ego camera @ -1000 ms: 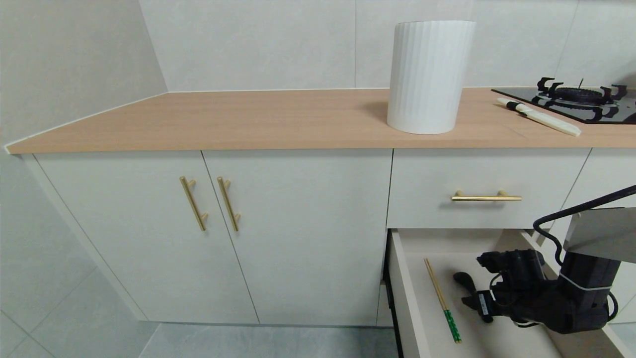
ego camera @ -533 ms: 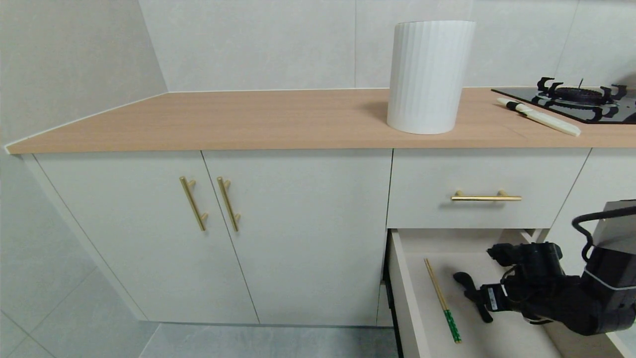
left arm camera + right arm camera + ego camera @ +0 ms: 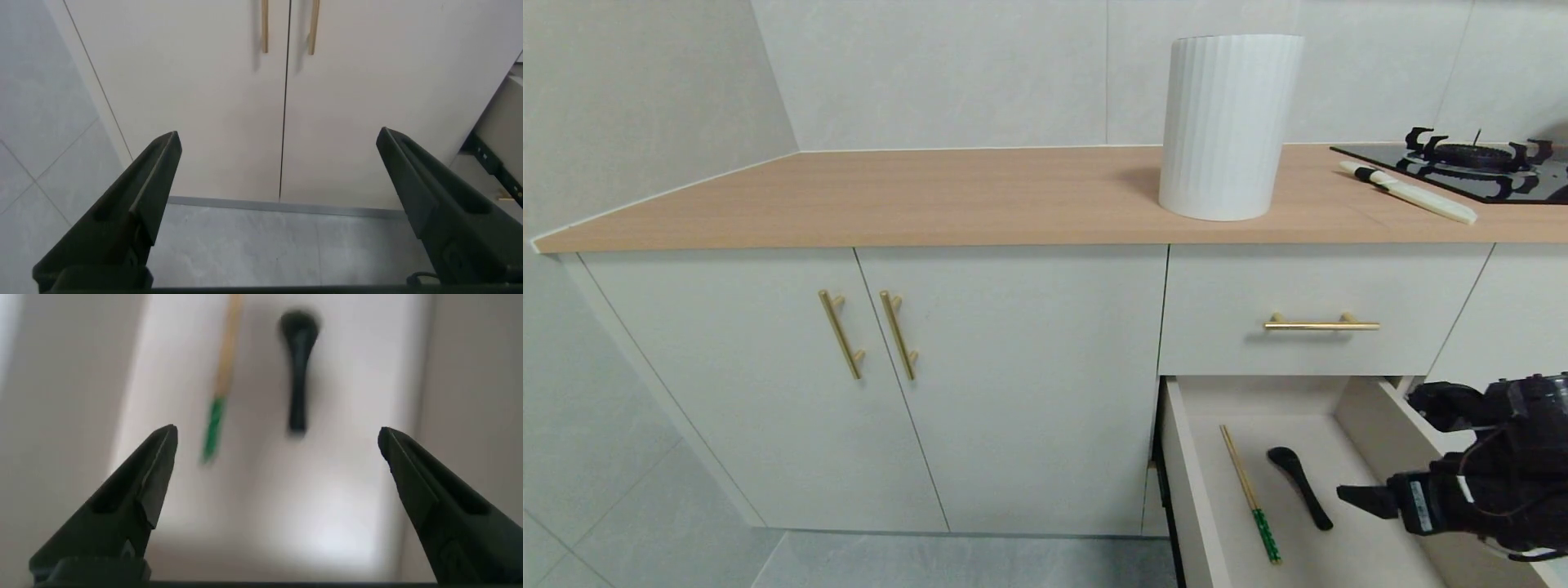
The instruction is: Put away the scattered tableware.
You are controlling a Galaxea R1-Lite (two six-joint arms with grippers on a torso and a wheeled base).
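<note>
The lower drawer [image 3: 1186, 482] stands pulled out at the lower right. On its floor lie a pair of wooden chopsticks with green tips [image 3: 1250, 494] and, just right of them, a black spoon [image 3: 1300, 487]. My right gripper [image 3: 1379, 447] hovers open over the drawer's right side, clear of the spoon. Its wrist view looks down on the spoon [image 3: 297, 371] and the chopsticks [image 3: 221, 384], with the right gripper [image 3: 276, 437] holding nothing. A cream utensil with a black band [image 3: 1409, 193] lies on the countertop. My left gripper [image 3: 278, 139] is open and empty, facing the cabinet doors.
A tall white ribbed canister [image 3: 1225, 126] stands on the wooden countertop [image 3: 931, 196]. A black gas hob [image 3: 1474, 163] sits at the far right. A shut drawer with a gold handle [image 3: 1321, 325] is above the open one. Two cabinet doors [image 3: 874, 384] are shut.
My right gripper has drawn back to the right, away from the spoon's handle. The spoon stays lying in the drawer beside the chopsticks.
</note>
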